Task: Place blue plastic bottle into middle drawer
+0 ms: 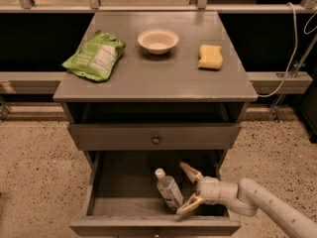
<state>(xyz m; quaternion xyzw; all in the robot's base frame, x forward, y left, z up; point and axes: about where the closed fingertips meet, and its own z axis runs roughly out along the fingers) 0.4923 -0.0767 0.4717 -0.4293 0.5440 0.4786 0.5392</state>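
In the lower centre of the frame, the blue plastic bottle [168, 190] sits tilted inside the pulled-out middle drawer [124, 225], cap toward the upper left; the placing looks all but done. Just right of it, the claw [180, 188] is spread wide and grips nothing, its lower fingertip close to the bottle's base, so backing out cleanly appears to be the step left. Above, the upper drawer [114, 135] is closed. The surface [148, 78] carries a green snack bag [94, 58], a bowl [158, 40] and a sponge [210, 56].
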